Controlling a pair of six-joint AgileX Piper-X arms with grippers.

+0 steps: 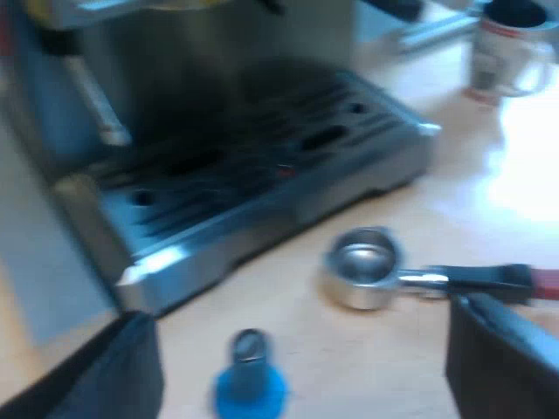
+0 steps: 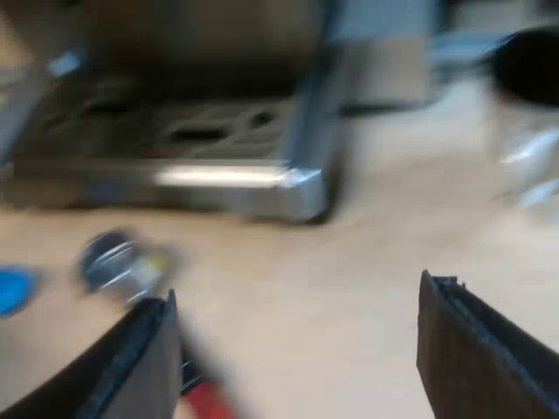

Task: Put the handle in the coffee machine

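Holder (image 2: pixel 118 262) just beside right gripper (image 2: pixel 297 292)

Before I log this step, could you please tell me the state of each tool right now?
Left tool: open, holding nothing.
Right tool: open, holding nothing.

txt chk | we read no txt, brand or nr | mug (image 1: pixel 502 54) w/ red band: markings illegible to us

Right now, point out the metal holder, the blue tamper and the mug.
metal holder (image 1: pixel 361 278), left wrist view, on its round bowl.
blue tamper (image 1: pixel 251 391), left wrist view, on its blue base.
mug (image 1: pixel 496 57), left wrist view, on its white side.
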